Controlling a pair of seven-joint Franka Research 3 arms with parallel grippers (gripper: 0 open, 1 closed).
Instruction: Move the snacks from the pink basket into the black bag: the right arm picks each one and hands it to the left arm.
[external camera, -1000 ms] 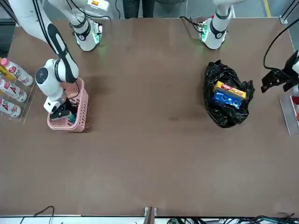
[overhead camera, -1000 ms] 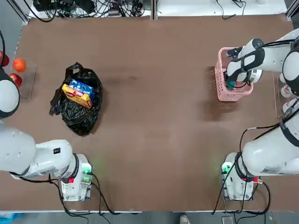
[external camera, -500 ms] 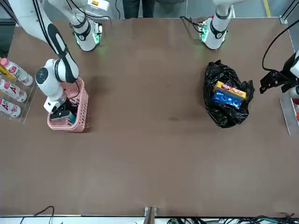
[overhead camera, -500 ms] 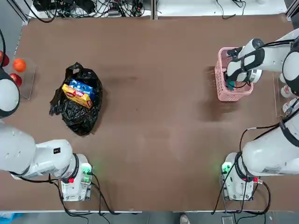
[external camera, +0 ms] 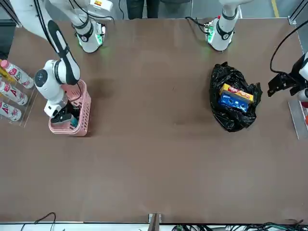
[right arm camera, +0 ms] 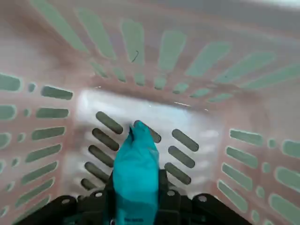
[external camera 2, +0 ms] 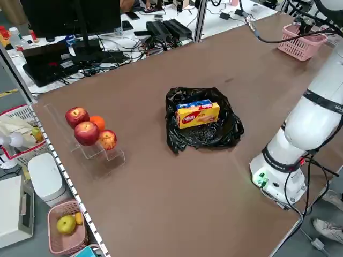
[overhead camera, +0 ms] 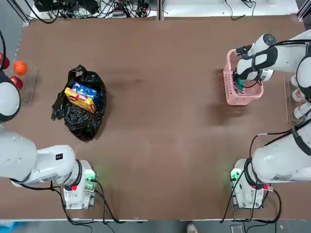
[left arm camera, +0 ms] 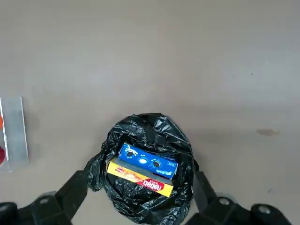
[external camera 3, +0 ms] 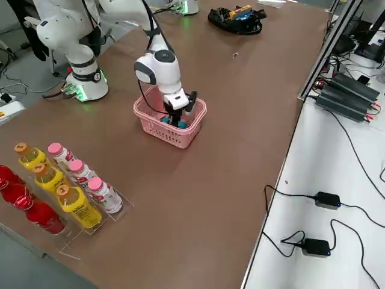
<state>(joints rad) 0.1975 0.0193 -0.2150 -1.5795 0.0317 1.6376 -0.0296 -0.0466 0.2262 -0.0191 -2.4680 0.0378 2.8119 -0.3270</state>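
Brown tabletop (overhead camera: 160, 121): right pincer (right arm camera: 136, 206) clamps teal snack (right arm camera: 136, 180) in pink basket (overhead camera: 228, 90); left pincer (left arm camera: 140, 206) spread.

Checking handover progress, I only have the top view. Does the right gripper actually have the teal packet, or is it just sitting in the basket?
Observer: It has it. In the right wrist view the right gripper is shut on the teal packet, which stands up between the fingers inside the pink basket.
Operator: Anything else left in the basket?
Observer: No. The basket floor beyond the packet is bare in the right wrist view.
Operator: Left gripper ready?
Observer: The left gripper is open above the black bag.
Operator: Bag contents?
Observer: The blue packet and the yellow packet lie side by side in the bag's open mouth.
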